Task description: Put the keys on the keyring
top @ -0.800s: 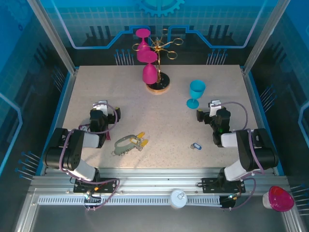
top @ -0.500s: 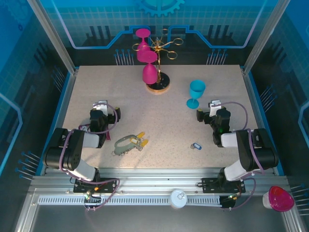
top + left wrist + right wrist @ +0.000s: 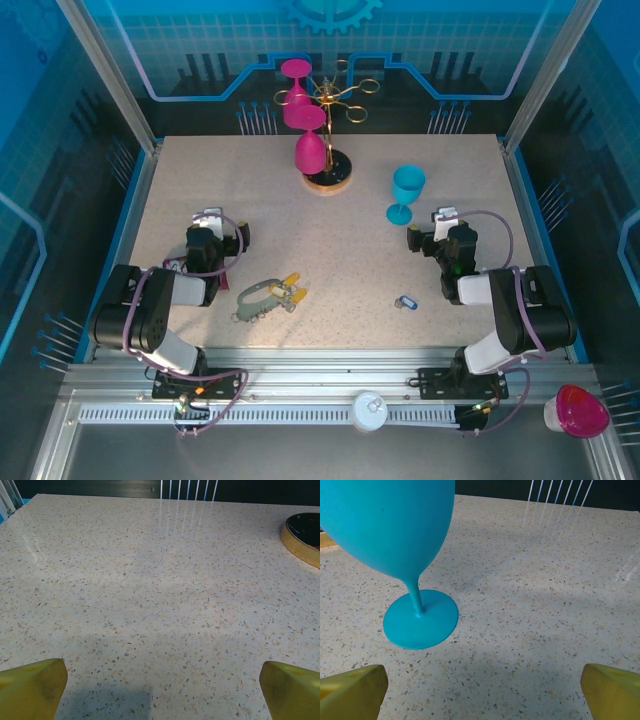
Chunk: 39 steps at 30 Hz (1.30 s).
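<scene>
Top external view: the keyring (image 3: 258, 297) lies on the table (image 3: 350, 250) between the two arms.
Left of the keyring and farther back, the left end effector (image 3: 210, 218) has its fingers wide apart, holding nothing. Yellow-headed keys (image 3: 292, 290) touch the keyring's right end. The blue-headed key (image 3: 404, 302) lies alone, well to the keyring's right. Farther right and back stands a teal goblet (image 3: 405, 192), upright, with the right end effector (image 3: 440, 218) near it, fingers spread and empty.
</scene>
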Each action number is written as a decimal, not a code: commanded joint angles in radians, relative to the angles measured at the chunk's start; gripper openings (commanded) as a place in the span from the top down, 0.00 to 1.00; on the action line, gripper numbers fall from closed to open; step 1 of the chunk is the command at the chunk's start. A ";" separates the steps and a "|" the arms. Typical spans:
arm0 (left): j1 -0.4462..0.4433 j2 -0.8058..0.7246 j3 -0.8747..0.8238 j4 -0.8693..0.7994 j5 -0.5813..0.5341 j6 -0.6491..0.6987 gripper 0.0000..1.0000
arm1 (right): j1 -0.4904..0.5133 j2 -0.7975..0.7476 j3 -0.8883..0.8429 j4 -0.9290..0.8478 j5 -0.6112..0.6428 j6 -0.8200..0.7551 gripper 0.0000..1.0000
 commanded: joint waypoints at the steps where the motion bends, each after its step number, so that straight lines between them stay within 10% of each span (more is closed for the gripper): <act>1: 0.008 0.012 0.024 0.024 0.021 -0.007 0.01 | 0.015 0.009 0.024 0.043 0.007 -0.009 0.00; 13: 0.003 -0.116 -0.002 -0.038 0.099 0.029 0.01 | 0.023 -0.121 -0.011 0.005 -0.055 -0.045 0.08; 23: -0.002 -0.494 0.042 -0.395 0.118 -0.224 0.01 | 0.097 -0.591 0.104 -0.733 -0.019 0.271 0.18; 30: -0.006 -0.656 0.091 -0.806 0.304 -0.502 0.02 | 0.282 -0.725 0.152 -1.104 -0.066 0.568 0.35; 39: -0.091 -0.834 0.042 -1.119 0.348 -0.698 0.06 | 0.714 -0.582 0.204 -1.033 -0.011 0.540 0.45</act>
